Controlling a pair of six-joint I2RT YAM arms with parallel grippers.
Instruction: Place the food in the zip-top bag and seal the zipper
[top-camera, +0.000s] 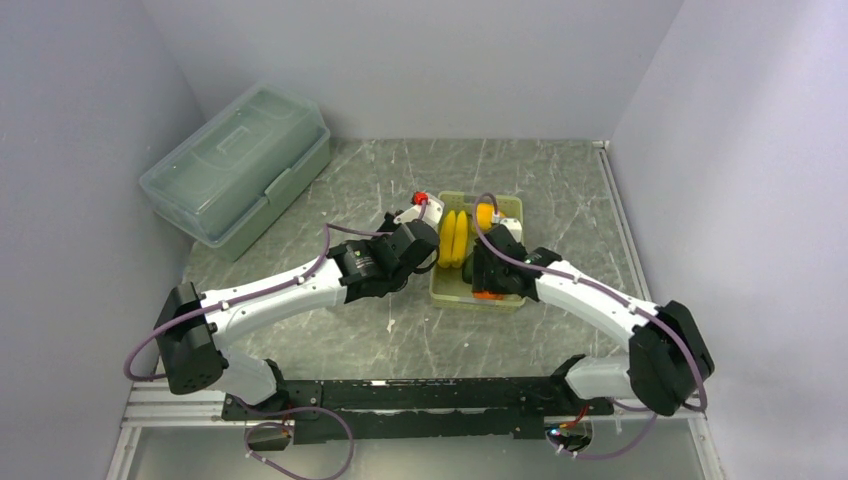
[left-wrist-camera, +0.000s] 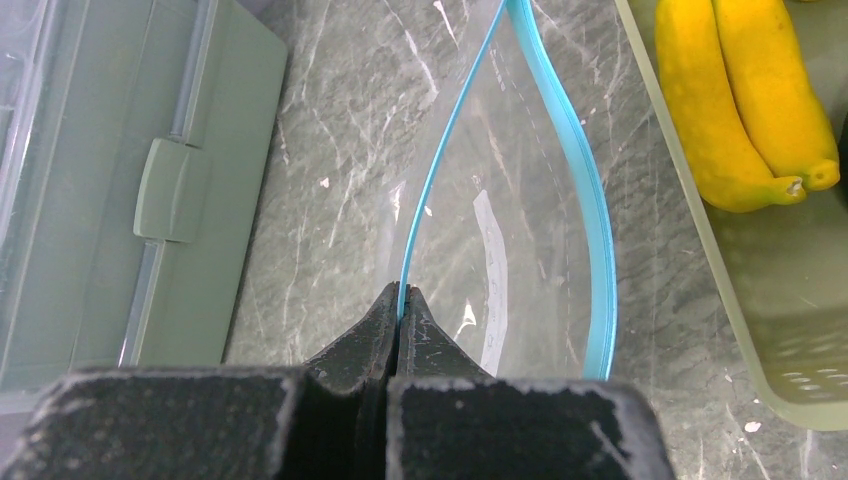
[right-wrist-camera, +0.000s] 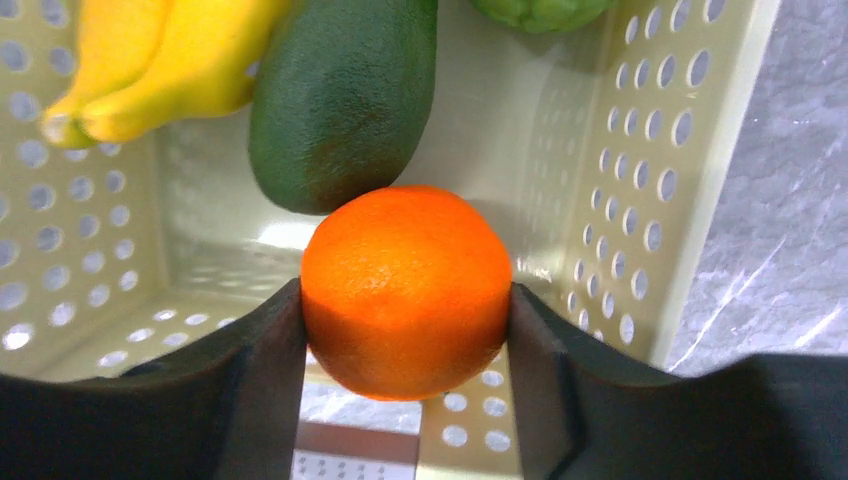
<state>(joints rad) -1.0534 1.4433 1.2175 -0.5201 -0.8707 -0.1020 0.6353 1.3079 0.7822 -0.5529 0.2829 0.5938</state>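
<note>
The clear zip-top bag (left-wrist-camera: 500, 230) hangs from my left gripper above the table left of the basket, its mouth spread open. My left gripper (left-wrist-camera: 403, 292) is shut on one lip of the teal zipper (left-wrist-camera: 590, 200); from above it (top-camera: 415, 240) sits just left of the basket. My right gripper (right-wrist-camera: 405, 310) is shut on the orange (right-wrist-camera: 405, 290) at the near end of the basket (right-wrist-camera: 640, 180). From above the orange (top-camera: 488, 295) shows under that gripper. Bananas (right-wrist-camera: 170, 60), a dark green avocado (right-wrist-camera: 340, 100) and a light green piece (right-wrist-camera: 540, 10) lie in the basket.
The large translucent lidded storage box (top-camera: 235, 170) stands at the back left, close to the bag's left side (left-wrist-camera: 100, 200). The pale perforated basket (top-camera: 505, 207) sits mid-table between both arms. Grey walls enclose the table on three sides.
</note>
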